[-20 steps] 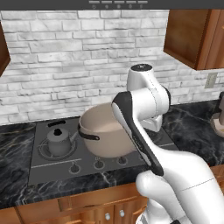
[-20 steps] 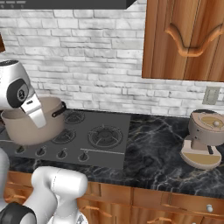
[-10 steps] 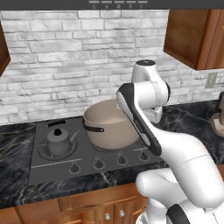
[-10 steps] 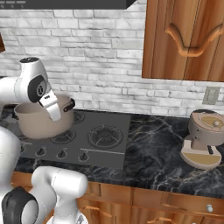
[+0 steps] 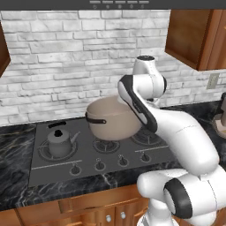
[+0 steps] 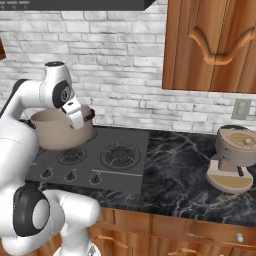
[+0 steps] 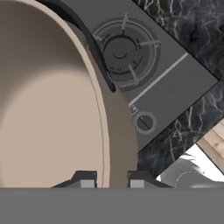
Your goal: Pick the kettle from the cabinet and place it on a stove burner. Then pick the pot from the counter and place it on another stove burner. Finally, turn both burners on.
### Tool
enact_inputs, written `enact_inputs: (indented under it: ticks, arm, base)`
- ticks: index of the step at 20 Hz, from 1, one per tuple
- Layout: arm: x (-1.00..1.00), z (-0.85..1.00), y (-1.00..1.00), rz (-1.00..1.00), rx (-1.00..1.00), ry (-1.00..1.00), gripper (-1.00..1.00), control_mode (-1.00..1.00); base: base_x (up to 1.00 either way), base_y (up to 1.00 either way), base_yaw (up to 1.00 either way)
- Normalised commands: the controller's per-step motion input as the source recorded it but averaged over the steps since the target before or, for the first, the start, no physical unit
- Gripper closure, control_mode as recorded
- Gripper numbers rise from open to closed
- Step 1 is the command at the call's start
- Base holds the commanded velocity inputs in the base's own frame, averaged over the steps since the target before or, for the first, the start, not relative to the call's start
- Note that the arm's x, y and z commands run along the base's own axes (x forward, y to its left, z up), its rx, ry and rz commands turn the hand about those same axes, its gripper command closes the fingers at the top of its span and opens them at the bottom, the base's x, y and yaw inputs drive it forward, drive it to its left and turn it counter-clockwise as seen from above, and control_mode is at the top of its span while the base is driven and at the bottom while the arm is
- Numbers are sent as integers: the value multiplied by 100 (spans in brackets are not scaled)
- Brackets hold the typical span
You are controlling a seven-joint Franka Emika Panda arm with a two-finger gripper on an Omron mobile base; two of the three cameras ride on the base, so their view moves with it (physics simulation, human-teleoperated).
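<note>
The beige pot hangs slightly tilted just above the middle of the dark cooktop. My gripper is shut on its right rim. In the hand view the rim runs between my fingertips, one inside the pale bowl of the pot and one outside, with my gripper clamped on the wall. The small dark kettle stands upright on the front left burner, apart from the pot. A free burner lies to the pot's right, also seen as burner past the pot's dark handle.
Round knobs line the cooktop's front edge. Black marble counter stretches right to a beige coffee machine. Reddish wall cabinets hang at the upper right, and a brick wall stands behind the stove.
The pot has risen a little and shifted right over the cooktop, carried in the gripper. The arm's wrist has swung up and right. The kettle has not moved.
</note>
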Motion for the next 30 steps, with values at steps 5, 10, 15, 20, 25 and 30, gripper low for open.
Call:
enact_inputs:
  ticks: [5, 10, 15, 20, 25, 30]
  arm:
    - [60, -3, -1, 0, 1, 1, 100, -100]
    - [51, -8, 0, 0, 0, 0, 100, -100]
    - [49, -12, 1, 0, 0, 0, 100, -100]
    - [41, -21, 4, 0, 0, -1, 100, -100]
    - [16, -14, 3, 3, 0, -1, 100, -100]
    - [19, -18, 6, 3, 0, -1, 100, -100]
  base:
    - [0, 0, 0]
    - [0, 0, 0]
    - [0, 0, 0]
    - [0, 0, 0]
    - [0, 0, 0]
    - [0, 0, 0]
